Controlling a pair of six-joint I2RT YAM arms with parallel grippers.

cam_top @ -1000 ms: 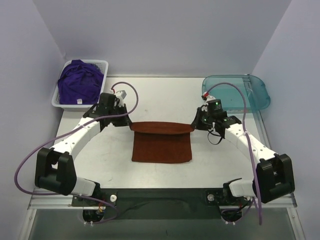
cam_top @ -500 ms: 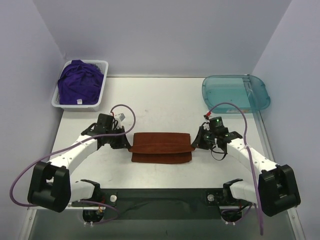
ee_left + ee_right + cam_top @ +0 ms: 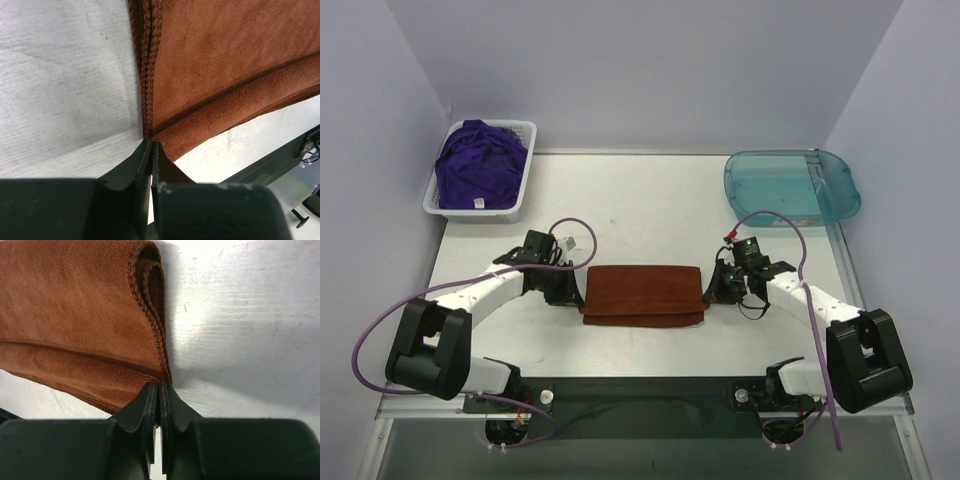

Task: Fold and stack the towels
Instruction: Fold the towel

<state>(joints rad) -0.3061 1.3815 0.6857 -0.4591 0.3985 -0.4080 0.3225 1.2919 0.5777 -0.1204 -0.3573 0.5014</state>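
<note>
The rust-orange towel (image 3: 642, 294) lies folded in half on the table between my arms. My left gripper (image 3: 576, 292) is shut on its left near corner; in the left wrist view the towel (image 3: 225, 70) runs up from the closed left gripper (image 3: 151, 145). My right gripper (image 3: 709, 292) is shut on its right near corner; the right wrist view shows the towel (image 3: 80, 315) and the closed right gripper (image 3: 160, 387) pinching its braided edge. The purple towels (image 3: 478, 165) lie heaped in the white basket (image 3: 525, 130) at the back left.
A translucent teal tray (image 3: 790, 186) stands at the back right. The white basket sits against the left wall. Purple cables loop off both arms. A dark rail runs along the near table edge.
Both grippers carried the towel's far edge toward me and down onto the near edge, folding it in half. The arms drew back and lower.
</note>
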